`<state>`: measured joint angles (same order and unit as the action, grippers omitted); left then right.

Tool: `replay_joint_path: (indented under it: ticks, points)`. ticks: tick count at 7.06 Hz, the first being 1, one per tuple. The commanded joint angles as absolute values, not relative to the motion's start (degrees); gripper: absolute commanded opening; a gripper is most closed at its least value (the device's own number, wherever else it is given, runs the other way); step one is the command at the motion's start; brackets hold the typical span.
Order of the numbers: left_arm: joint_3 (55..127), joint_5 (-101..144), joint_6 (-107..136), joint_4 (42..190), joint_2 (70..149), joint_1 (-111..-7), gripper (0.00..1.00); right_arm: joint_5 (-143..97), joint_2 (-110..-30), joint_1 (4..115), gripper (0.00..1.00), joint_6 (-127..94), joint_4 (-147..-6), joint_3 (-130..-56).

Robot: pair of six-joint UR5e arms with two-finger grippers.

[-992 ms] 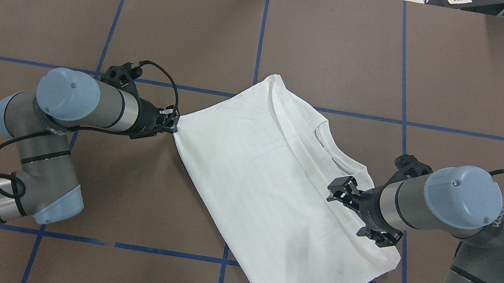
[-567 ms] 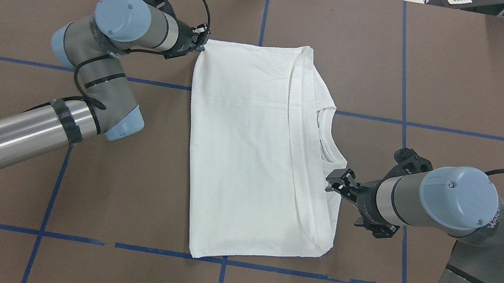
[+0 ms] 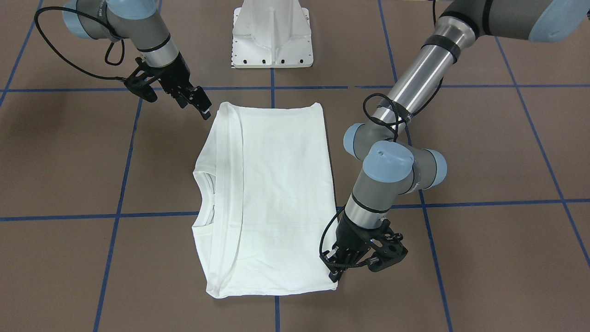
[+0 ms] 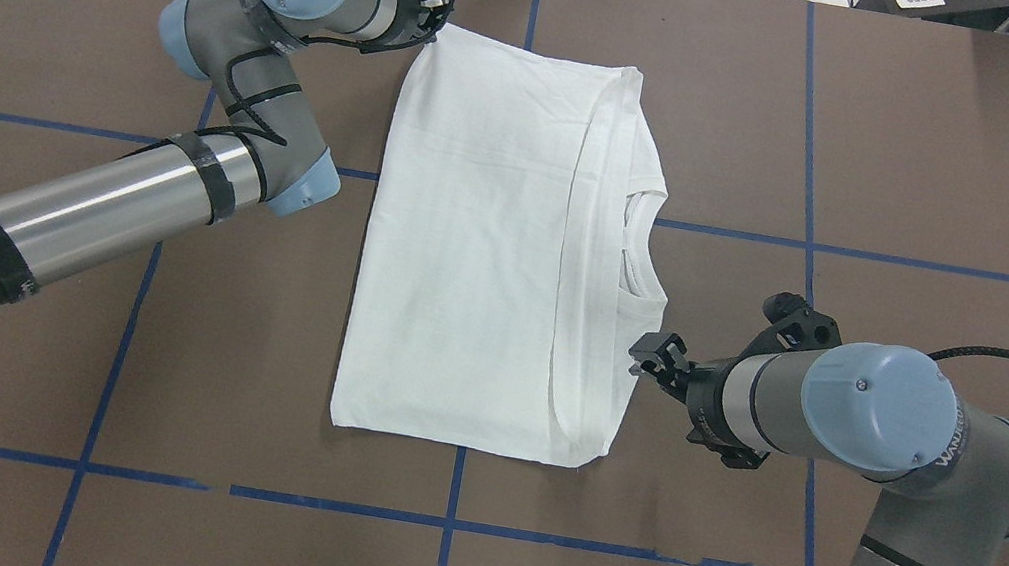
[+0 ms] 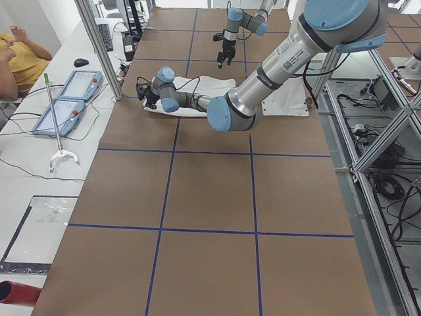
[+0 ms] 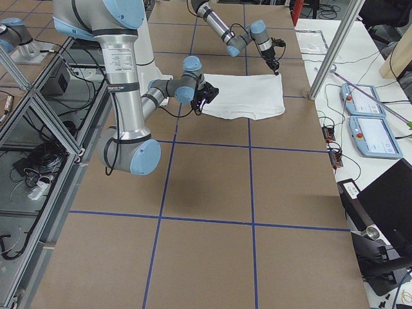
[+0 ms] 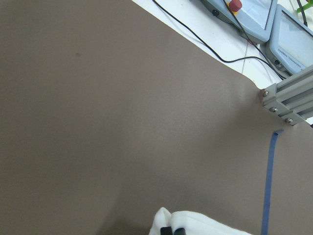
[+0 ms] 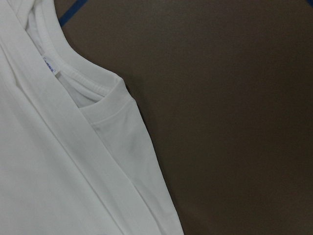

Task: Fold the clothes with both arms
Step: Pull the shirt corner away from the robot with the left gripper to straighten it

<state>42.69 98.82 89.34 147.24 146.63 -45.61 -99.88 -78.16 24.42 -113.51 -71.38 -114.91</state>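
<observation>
The white T-shirt (image 4: 470, 247) lies flat in the middle of the brown table (image 4: 938, 169), folded into a long block. Its sleeves are tucked in and cannot be picked out, and no black writing shows on the side facing up.

The left gripper (image 3: 335, 275) is at the shirt's far corner, the one away from the robot. From above, the arm's wrist hides much of this claw. The left wrist view helps: dark fingertips (image 7: 167, 230) sit at the very bottom with a bump of white cloth pinched between them, so this claw is closed on the shirt corner. The rest of the shirt is cut off there.

The right gripper (image 4: 646, 358) is just beside the shirt's other long edge, toward the end nearer the robot. Its fingers are wide open with nothing in them. The right wrist view shows no fingers at all, only the ribbed collar (image 8: 85, 83), a small neck label (image 8: 50, 67) and the folded edge on bare table.

A strip of bare brown lies between the shirt and the table's far edge. Wide bare table lies on both sides. The white pedestal base (image 3: 272, 41) stands apart from the shirt on the robot's side
</observation>
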Motion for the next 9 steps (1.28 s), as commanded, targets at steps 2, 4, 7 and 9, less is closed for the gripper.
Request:
replay_joint_path:
  ticks: [2, 4, 7, 9]
  points:
    - [42.16, 99.40, 82.56, 149.06, 147.31, -47.62, 0.61, -97.13, -72.88, 21.46, 1.00, -112.07, -71.72, -109.79]
    - [58.03, 107.70, 79.66, 148.97, 133.92, -51.92, 0.62, -97.12, -67.79, 20.57, 1.00, -98.26, -78.86, -107.84]
    - [61.35, 109.34, 79.10, 148.88, 131.31, -52.73, 0.62, -94.15, -58.56, 18.38, 1.00, -76.26, -99.09, -107.41]
    - [61.44, 109.34, 79.10, 149.06, 130.69, -52.73, 0.62, -90.71, -55.65, 16.70, 1.00, -69.39, -100.63, -102.42]
